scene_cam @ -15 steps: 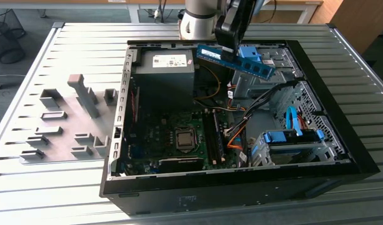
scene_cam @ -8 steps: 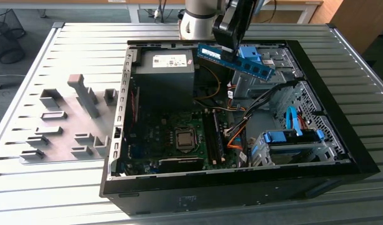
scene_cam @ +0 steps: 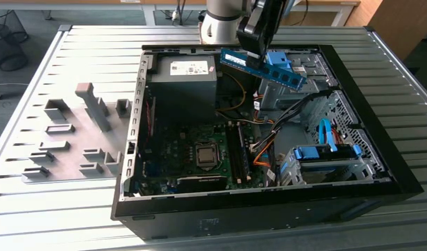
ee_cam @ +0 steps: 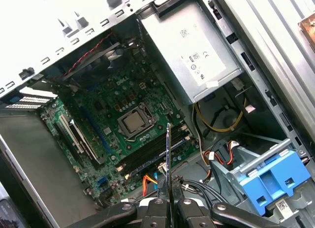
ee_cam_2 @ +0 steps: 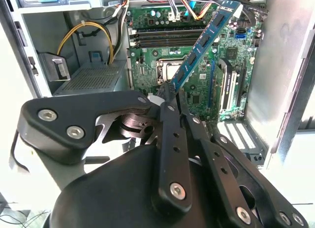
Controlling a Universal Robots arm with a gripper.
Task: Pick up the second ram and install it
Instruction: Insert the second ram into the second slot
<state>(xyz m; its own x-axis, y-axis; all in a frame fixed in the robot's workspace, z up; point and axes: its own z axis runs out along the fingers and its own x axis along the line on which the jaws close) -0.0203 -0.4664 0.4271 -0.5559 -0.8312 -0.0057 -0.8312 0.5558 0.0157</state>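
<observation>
Gripper (scene_cam: 256,51) clamped on second ram (scene_cam: 278,73) near its middle. Stick tilted, suspended above open computer case (scene_cam: 269,219), clear of motherboard (scene_cam: 189,141). Arm (scene_cam: 224,21) upright at case's far side in exterior view.

Lab, slatted metal bench (scene_cam: 94,47), wire wastebasket (scene_cam: 7,40)

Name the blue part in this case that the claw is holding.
The long, flat ram stick, clamped in the claw and tilted above the motherboard; the chunky blue drive-bay clips sit untouched.

hand (scene_cam: 257,54) gripping second ram (scene_cam: 283,73), above case (scene_cam: 269,220)
</observation>
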